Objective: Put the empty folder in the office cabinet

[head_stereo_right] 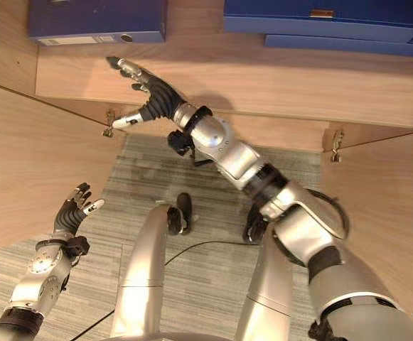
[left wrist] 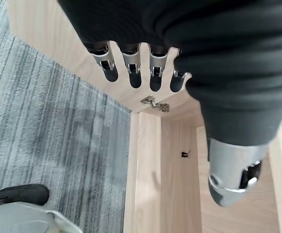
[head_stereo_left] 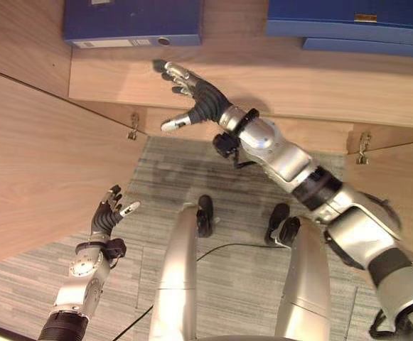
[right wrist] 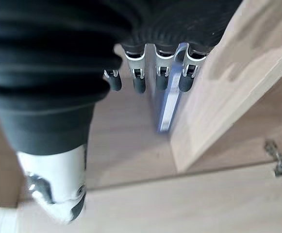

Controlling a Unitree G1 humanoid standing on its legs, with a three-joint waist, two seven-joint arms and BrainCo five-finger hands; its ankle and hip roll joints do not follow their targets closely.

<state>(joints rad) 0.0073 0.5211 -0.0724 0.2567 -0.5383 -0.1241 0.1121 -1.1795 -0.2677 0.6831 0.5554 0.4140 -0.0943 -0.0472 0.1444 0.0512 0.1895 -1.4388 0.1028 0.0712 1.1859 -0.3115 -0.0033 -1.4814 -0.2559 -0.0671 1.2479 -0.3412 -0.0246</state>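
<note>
Blue folder (head_stereo_left: 131, 21) lies flat on the shelf (head_stereo_left: 263, 78), just beyond your right hand (head_stereo_left: 192, 96), fingers spread, empty; left hand (head_stereo_left: 110, 213) hangs low, open.

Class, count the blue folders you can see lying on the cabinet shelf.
3: one folder at the shelf's left, two stacked at its right, the upper on the lower. Others may lie beyond view.

floor: grey striped carpet tiles (head_stereo_left: 192, 177), near and centre
cabinet: light wood-grain office cabinet, shelf board (head_stereo_left: 277, 78) across the far side
doors: light wood cabinet door (head_stereo_left: 43, 156) open on left, another (head_stereo_left: 398, 177) on right
hinges: small metal hinges (head_stereo_left: 133, 128) at both door edges
</note>
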